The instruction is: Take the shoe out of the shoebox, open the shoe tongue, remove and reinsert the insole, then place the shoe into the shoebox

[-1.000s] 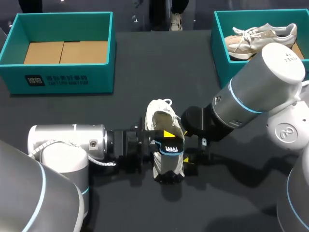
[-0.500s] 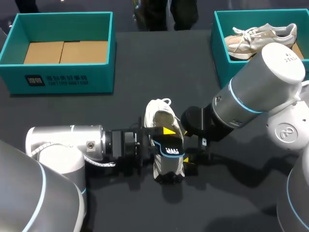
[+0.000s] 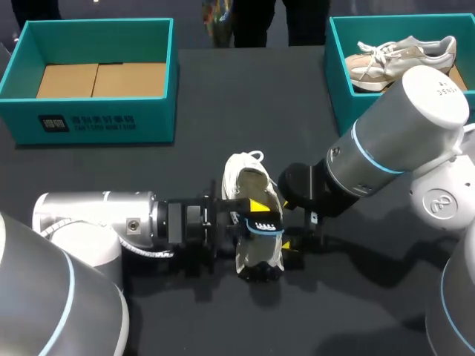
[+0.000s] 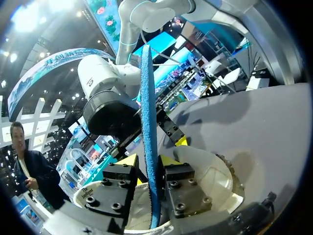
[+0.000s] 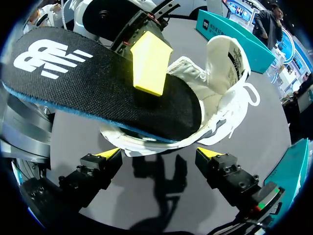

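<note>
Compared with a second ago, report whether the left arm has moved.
Yes. The left arm has drawn back slightly toward the view's left, judged against the teal shoebox behind it.

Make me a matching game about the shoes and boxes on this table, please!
Things:
1. black foam insole with blue underside
2. white fabric sneaker
3. beige laced sneaker
4. left teal cardboard box

Places:
a. inside the right teal cardboard box
b. on the dark table
c. pinched between the fingers of the left gripper
d. showing its brown floor

Pairs: 1-c, 2-b, 3-a, 4-d.
</note>
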You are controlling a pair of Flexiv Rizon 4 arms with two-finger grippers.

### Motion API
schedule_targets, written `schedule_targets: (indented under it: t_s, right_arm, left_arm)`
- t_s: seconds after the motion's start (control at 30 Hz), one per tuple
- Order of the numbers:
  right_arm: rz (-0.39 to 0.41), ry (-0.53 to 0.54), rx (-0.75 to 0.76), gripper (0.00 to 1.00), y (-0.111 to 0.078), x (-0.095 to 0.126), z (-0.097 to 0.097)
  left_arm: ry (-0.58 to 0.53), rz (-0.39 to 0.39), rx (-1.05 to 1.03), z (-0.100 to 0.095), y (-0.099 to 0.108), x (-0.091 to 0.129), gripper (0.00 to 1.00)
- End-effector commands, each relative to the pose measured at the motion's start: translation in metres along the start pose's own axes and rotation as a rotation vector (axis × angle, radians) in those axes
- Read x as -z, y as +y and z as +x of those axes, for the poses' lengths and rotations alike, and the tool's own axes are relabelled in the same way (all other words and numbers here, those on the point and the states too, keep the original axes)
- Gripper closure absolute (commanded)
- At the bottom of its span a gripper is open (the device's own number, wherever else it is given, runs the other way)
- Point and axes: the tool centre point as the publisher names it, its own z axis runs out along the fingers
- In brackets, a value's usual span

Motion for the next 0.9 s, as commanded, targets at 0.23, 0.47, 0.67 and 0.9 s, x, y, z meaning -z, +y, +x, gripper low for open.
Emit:
schedule_targets:
  t_s: [0.23,0.47,0.67,0.9]
  right_arm:
    - [0.000,-0.003,0.000,0.00,0.000,-0.001,0.001]
    - [0.000,-0.003,0.000,0.00,0.000,-0.001,0.001]
    - [0.000,-0.003,0.000,0.00,0.000,-0.001,0.001]
    - [0.000,-0.003,0.000,0.00,0.000,-0.001,0.001]
  left_arm:
    - [0.031,0.039,-0.046,0.002,-0.001,0.003,1.00]
    - [0.042,0.015,-0.080,0.004,0.012,-0.003,1.00]
    - [0.052,-0.015,-0.076,0.005,0.021,-0.005,1.00]
    - [0.059,-0.067,-0.062,0.006,0.034,-0.007,1.00]
